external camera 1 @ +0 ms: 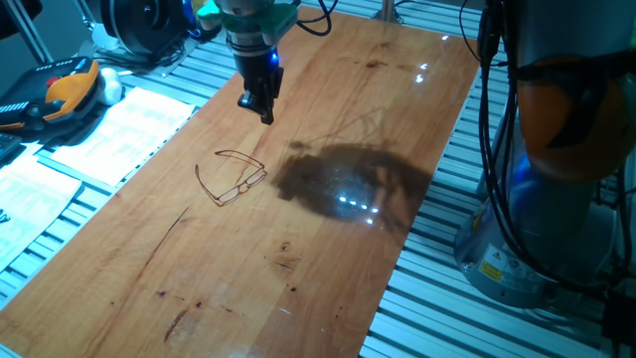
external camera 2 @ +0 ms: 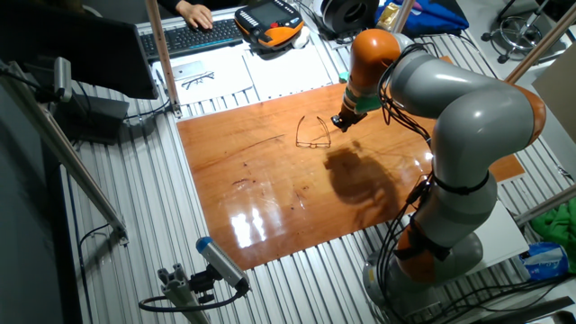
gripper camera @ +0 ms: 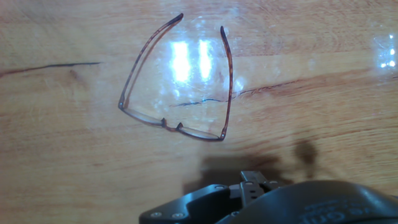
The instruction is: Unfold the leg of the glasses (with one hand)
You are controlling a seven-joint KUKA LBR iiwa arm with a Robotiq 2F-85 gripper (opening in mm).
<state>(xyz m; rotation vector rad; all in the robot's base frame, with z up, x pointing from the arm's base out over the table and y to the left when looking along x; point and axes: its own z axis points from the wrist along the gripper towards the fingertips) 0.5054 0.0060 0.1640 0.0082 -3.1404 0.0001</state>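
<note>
The glasses [gripper camera: 180, 87] are seen lying flat on the wooden tabletop [external camera 1: 328, 268], ahead of and below the fingers, clearly apart from them, with nothing in between. In the hand view both legs appear swung out from the front rims, running roughly parallel away from the camera, so the unfolding is judged to be largely done, though whether each hinge is fully opened cannot be told. The gripper [external camera 1: 260, 102] is held in the air above the board, off to one side of the frame; its fingers look drawn close together in the one fixed view, but whether a gap remains cannot be told, and nothing is pinched.

Several risks are judged from here. The frame is slim mottled brown plastic, light and springy, so it could be pushed along the board rather than opened if a leg is nudged from the side. The tabletop is varnished and glossy, with bright glare patches, so little friction is offered and the frame could slide or spin. A leg could be bent or the hinge strained if it is pressed beyond its stop. The dark scratch marks in the wood, thin and curved like the frame, could be mistaken for a leg. A descent too low could flatten the slim rectangular rims
</note>
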